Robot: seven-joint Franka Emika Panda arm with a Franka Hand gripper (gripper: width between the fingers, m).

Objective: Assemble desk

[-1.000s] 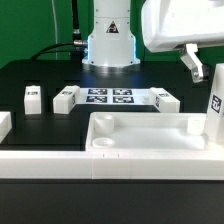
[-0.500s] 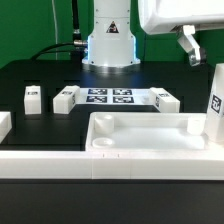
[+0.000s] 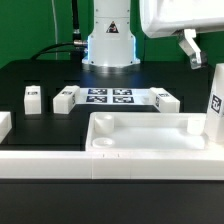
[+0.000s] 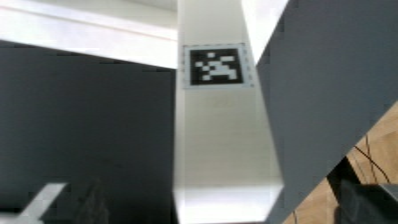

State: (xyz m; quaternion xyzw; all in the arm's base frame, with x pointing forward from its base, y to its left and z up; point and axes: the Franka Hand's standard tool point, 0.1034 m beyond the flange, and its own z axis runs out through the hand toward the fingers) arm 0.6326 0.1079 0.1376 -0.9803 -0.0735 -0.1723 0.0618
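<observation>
Exterior view: desk barely begun, pincer (image 3: 196, 58) released, empty, above the upright leg (image 3: 215, 100).
Its tabletop (image 3: 150, 148) lies at the worktop (image 3: 40, 72) front; first leg (image 3: 32, 97), second leg (image 3: 66, 98) and third leg (image 3: 166, 100) lie loose beside the marker board (image 3: 110, 97). The upright leg is cut off; whether a socket holds it cannot be told. Wrist view shows its tagged face and top end.

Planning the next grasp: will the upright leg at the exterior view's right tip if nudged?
Likely yes: the upright leg stands tall on a narrow end, so a push near its top could topple it. It looks like rigid plastic, so probably no flex. Its smooth faces might slip.
</observation>
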